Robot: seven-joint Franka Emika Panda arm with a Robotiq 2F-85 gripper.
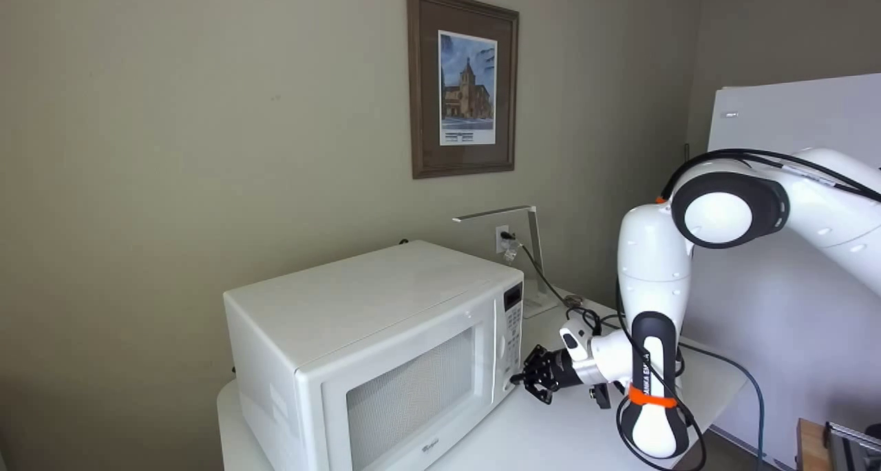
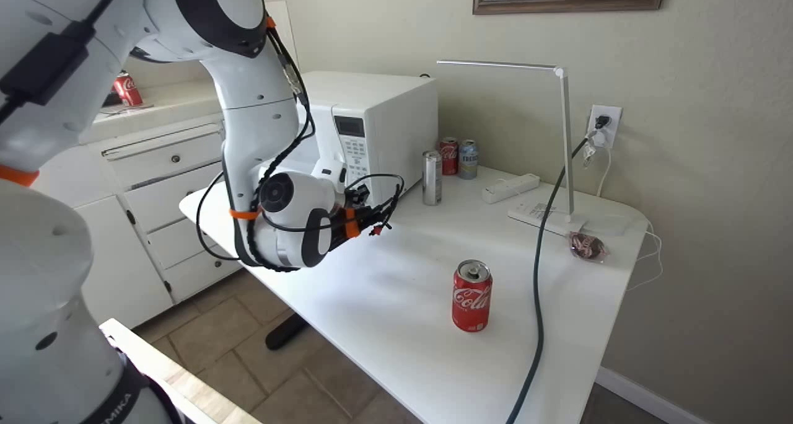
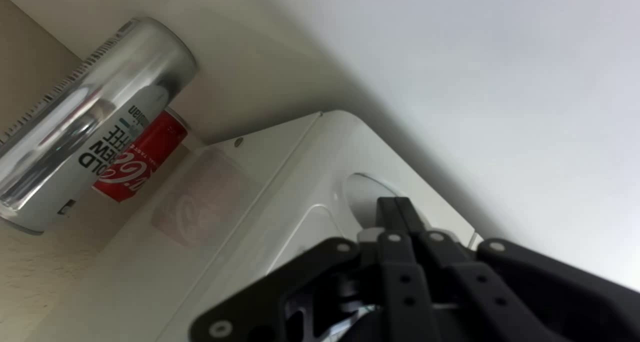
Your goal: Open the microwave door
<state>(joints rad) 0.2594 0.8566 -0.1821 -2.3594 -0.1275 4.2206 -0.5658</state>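
The white microwave (image 1: 358,299) stands on the table, its side and control strip (image 2: 355,151) also showing beyond the arm. Its door (image 1: 413,381), with a large greyish window, lies flush with the front. Low on the control strip is a round button (image 3: 361,194), partly covered by my fingertips in the wrist view. My gripper (image 1: 516,380) points at this button with its two fingers pressed together and nothing between them. Whether the tips touch the button I cannot tell. In the wrist view the gripper (image 3: 400,201) hides most of the front, the door included.
Beside the microwave stand a silver can (image 2: 432,177), a red can (image 2: 448,155) and a pale can (image 2: 468,159). Nearer is another red can (image 2: 472,300). A desk lamp (image 2: 566,151), a power strip (image 2: 510,188) and a dark cable (image 2: 538,287) lie toward the wall.
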